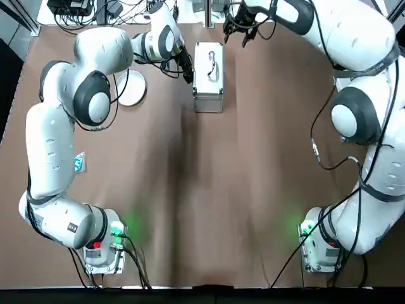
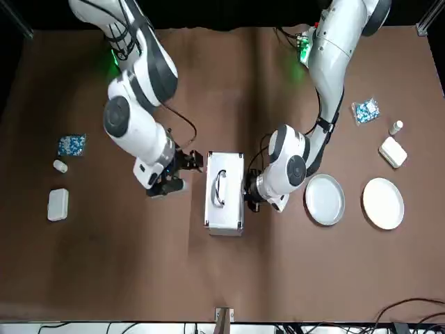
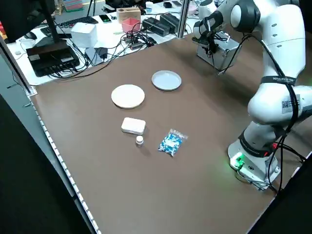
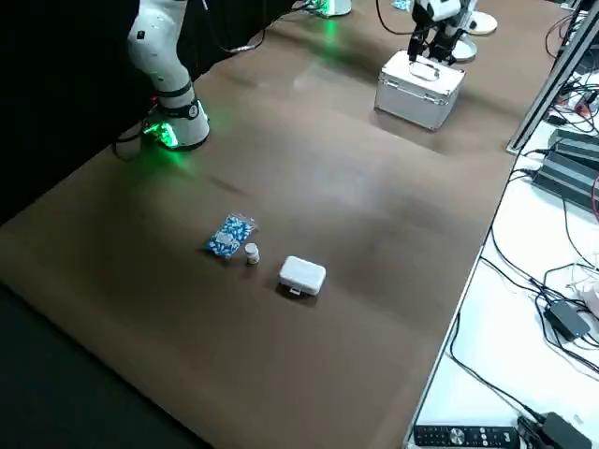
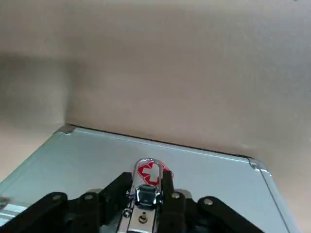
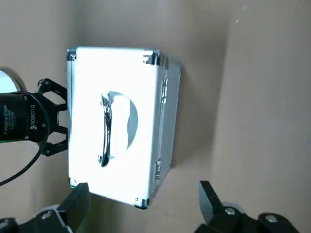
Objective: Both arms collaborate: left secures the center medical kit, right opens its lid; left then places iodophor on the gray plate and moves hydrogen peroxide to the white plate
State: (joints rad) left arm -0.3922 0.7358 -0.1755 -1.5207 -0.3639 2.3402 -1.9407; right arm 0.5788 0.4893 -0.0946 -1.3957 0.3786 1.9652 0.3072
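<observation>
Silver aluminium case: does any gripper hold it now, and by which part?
The left gripper seems shut on the small metal latch on the side of the smooth silver aluminium case. The open right gripper holds nothing.

Even overhead light leaves soft shadows on the desk (image 1: 209, 190), while the case lid (image 6: 116, 121) glares white, overexposed.

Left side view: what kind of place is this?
Likely a robotics lab: two arms bolted to a brown table, and a bench beside it littered with cables and electronics.
</observation>
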